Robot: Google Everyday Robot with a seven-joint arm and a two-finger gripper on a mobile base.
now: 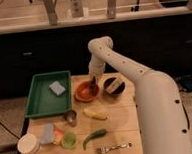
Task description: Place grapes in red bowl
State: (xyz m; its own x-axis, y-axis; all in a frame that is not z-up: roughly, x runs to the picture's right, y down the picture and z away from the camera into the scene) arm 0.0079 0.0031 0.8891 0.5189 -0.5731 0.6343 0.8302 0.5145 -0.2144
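Orange-red, round and so without a long axis, the red bowl (86, 91) sits upright between your green tray (45, 98) and dark bowl (114, 85), the gripper (93, 82) poised over its rim, grip state indiscernible.

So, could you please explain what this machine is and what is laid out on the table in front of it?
This is one camera view looking down at a mobile robot's white arm. It reaches across a wooden table. Its gripper is down over the red bowl; whether it holds anything is too small to tell. Beside that bowl sits a dark bowl. To the left is a green tray with a blue sponge in it. Nearer the camera lie a metal cup, a yellow corn-like item, a green pepper, a fork, a white cup and a small green cup.
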